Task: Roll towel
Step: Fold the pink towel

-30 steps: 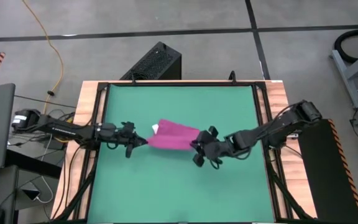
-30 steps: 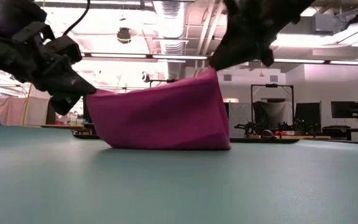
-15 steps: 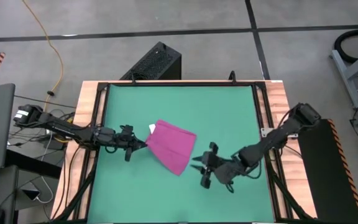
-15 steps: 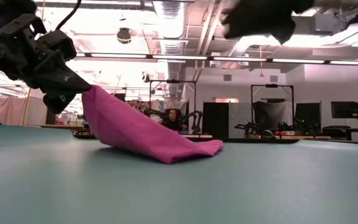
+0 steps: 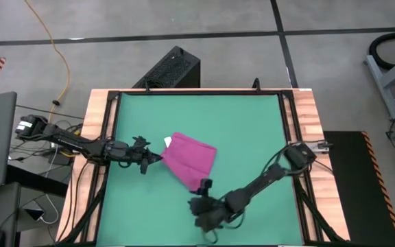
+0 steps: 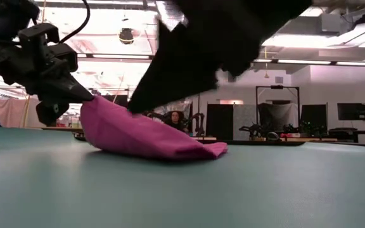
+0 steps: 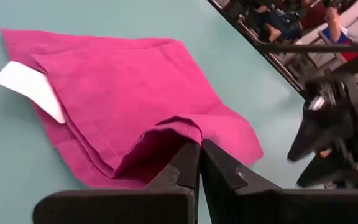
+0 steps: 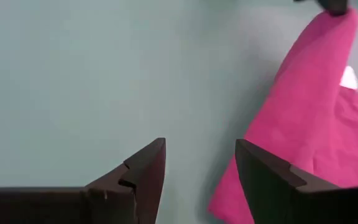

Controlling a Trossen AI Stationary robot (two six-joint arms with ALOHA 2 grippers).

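Two left fingers (image 7: pixel 191 163) pinch the towel (image 7: pixel 129 118); right fingers (image 8: pixel 148 168) apart beside it.

Towel (image 5: pixel 192 159): laid near the middle of the surface (image 5: pixel 252 123).
Left gripper (image 5: pixel 158 158): set at the towel's left edge.
Right gripper (image 5: pixel 199 195): placed just beside the towel's front corner, apparently apart.

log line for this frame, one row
left gripper shut on towel corner | right gripper open, off towel | towel unrolled
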